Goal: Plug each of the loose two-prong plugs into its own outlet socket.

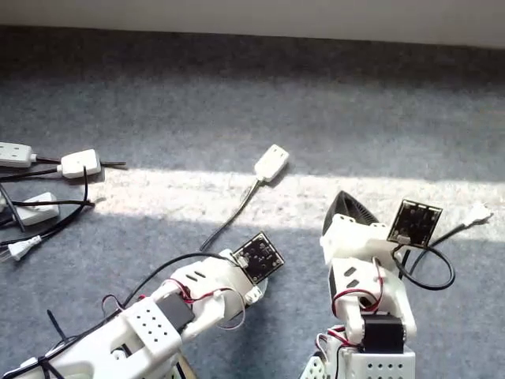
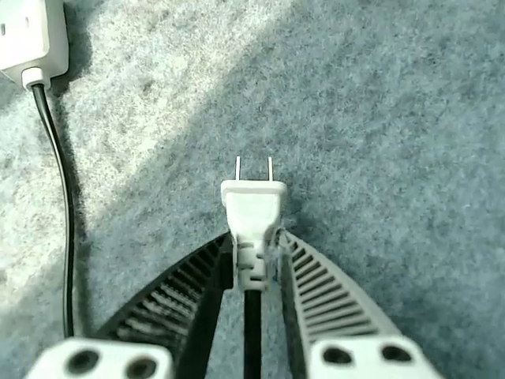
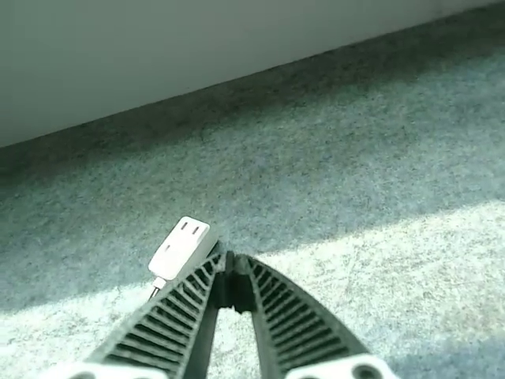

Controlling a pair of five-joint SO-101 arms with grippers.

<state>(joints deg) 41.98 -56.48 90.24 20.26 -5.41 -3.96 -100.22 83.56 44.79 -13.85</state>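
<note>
In the left wrist view my left gripper (image 2: 252, 238) is slightly open around the ribbed neck of a white two-prong plug (image 2: 252, 207), just above the grey carpet with its prongs pointing away from me. A white outlet socket (image 2: 31, 38) with a black cord lies farther off to one side. In the high view that socket (image 1: 271, 163) rests at the far edge of the sunlit strip of carpet, ahead of both arms. My right gripper (image 3: 230, 264) is shut on nothing and hangs over the carpet, pointing toward the same socket (image 3: 180, 245). Another white plug (image 1: 478, 212) lies at the far right, beside the right gripper (image 1: 347, 208).
Several white sockets (image 1: 80, 163) and tangled black cords crowd the left edge, with a loose plug (image 1: 20, 249) below them. A black cord loop (image 1: 430, 272) lies by the right arm. A pale wall (image 1: 252, 12) borders the far side of the carpet.
</note>
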